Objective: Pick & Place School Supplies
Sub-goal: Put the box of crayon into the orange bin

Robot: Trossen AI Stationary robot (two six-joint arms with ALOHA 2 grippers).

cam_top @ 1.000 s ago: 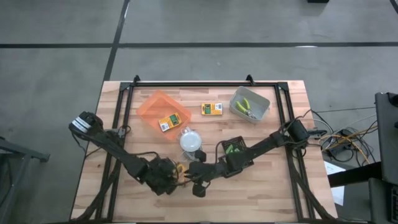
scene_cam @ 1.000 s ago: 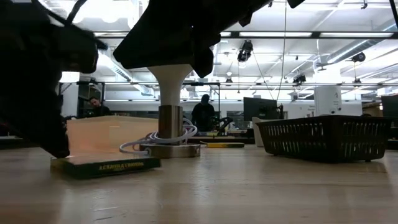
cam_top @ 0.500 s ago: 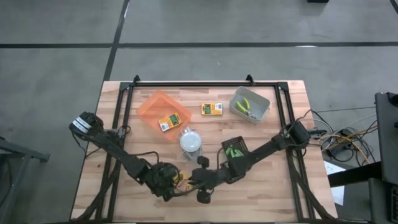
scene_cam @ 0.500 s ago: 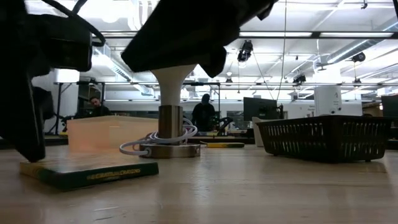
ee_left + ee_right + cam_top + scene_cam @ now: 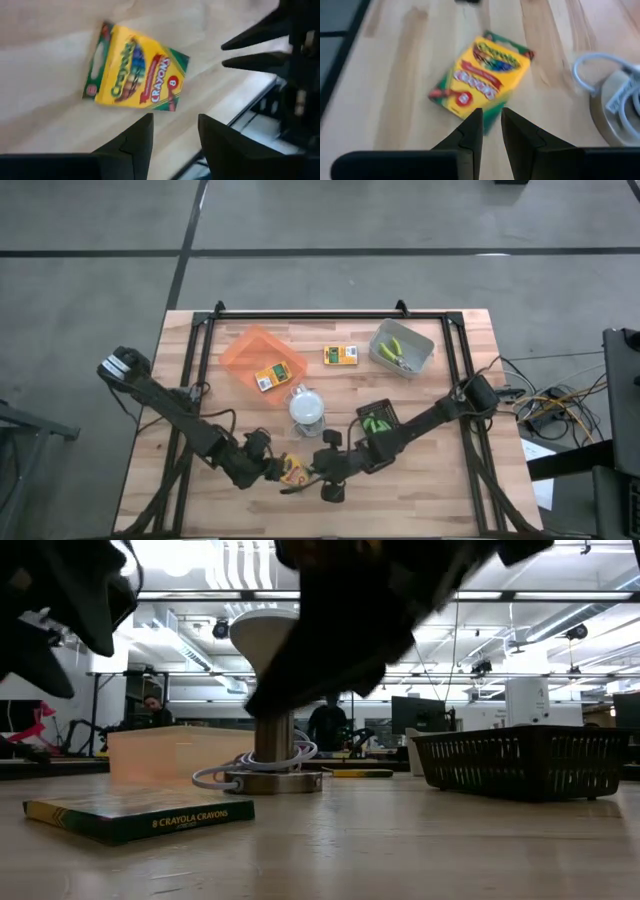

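1. The crayon box [image 5: 293, 471] nearest me is yellow with green edges and lies flat on the wood near the table's front edge, face up, free of any grip; its side reads "8 Crayola Crayons" in the low view [image 5: 140, 816].
2. A second crayon box [image 5: 268, 377] lies flat inside the orange tray, angled to its walls.
3. A third crayon box [image 5: 340, 356] lies flat on bare wood, between the orange tray and the grey one.
4. Small tools with yellow-green handles [image 5: 397, 353] lie together in the grey tray.
5. Bright green stubby chunks [image 5: 375, 420] lie in the black tray.
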